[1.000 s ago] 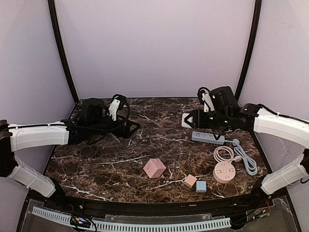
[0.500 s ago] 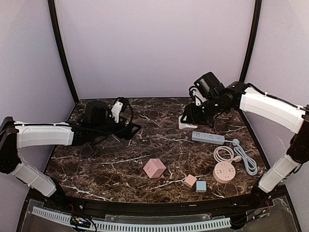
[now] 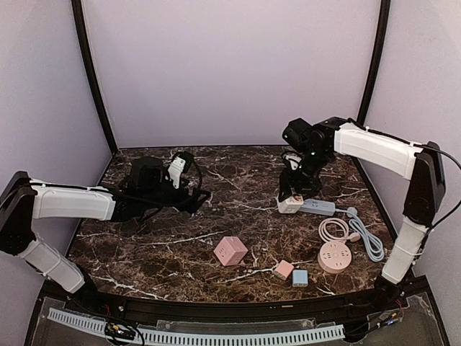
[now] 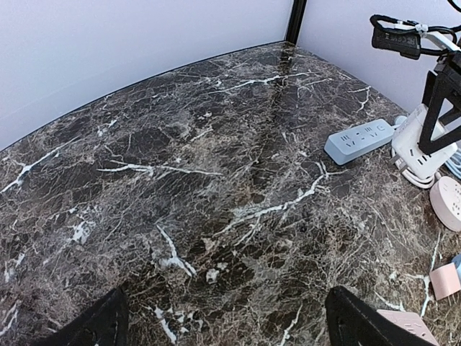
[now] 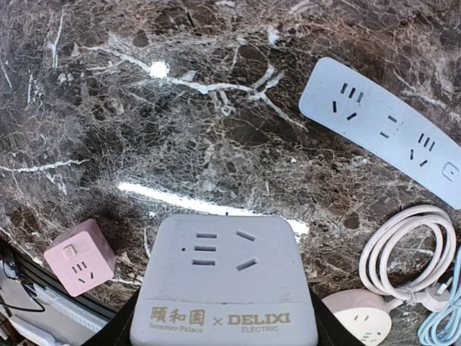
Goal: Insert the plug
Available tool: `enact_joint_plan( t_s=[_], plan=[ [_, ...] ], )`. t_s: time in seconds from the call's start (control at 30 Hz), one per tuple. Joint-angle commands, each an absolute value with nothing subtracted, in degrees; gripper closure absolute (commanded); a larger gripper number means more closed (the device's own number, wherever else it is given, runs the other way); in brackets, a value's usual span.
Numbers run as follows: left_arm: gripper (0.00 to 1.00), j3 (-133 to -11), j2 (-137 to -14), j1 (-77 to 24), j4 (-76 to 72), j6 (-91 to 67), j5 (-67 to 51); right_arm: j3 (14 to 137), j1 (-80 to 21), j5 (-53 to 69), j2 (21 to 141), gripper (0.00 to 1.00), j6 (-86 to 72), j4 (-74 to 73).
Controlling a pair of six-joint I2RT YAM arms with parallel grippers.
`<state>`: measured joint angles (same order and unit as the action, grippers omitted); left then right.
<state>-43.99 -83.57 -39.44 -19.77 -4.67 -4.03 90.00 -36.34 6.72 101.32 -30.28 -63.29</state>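
My right gripper (image 3: pixel 291 197) points straight down and is shut on a white square plug adapter (image 3: pixel 289 205) marked DELIXI (image 5: pixel 223 277). Its socket holes face the wrist camera and its prongs are hidden. It hangs low beside the left end of the blue-grey power strip (image 3: pixel 312 207) (image 5: pixel 382 130), which lies flat with its sockets facing up. From the left wrist view the adapter (image 4: pixel 420 146) shows just right of the strip (image 4: pixel 359 139). My left gripper (image 3: pixel 196 194) (image 4: pixel 232 333) hovers open over bare marble at the left, nothing between its fingers.
A pink cube socket (image 3: pixel 230 251) (image 5: pixel 79 257) sits front of centre. A small pink adapter (image 3: pixel 284 269) and a small blue one (image 3: pixel 300 278) lie near the front edge. A round pink socket (image 3: pixel 335 256) with its coiled cord (image 3: pixel 333 229) and a blue cable (image 3: pixel 369 238) lie at the right.
My right arm has swung from lying level to pointing down, carrying the white adapter forward to the power strip's left end. The left gripper has sunk slightly.
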Motion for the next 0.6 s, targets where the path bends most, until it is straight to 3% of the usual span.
enact_joint_plan(
  t_s=[0.0,0.57],
  plan=[
    [0.05,-42.95,-83.56,-39.32,-21.08,-3.00,-3.45,90.43,-32.98,11.09,102.04,1.00,-29.26,-66.92],
    [0.05,-42.37,-84.22,-39.38,-21.52,-2.98,-3.84,91.89,-23.00,2.50,106.80,1.00,-31.30,-68.70]
  ],
)
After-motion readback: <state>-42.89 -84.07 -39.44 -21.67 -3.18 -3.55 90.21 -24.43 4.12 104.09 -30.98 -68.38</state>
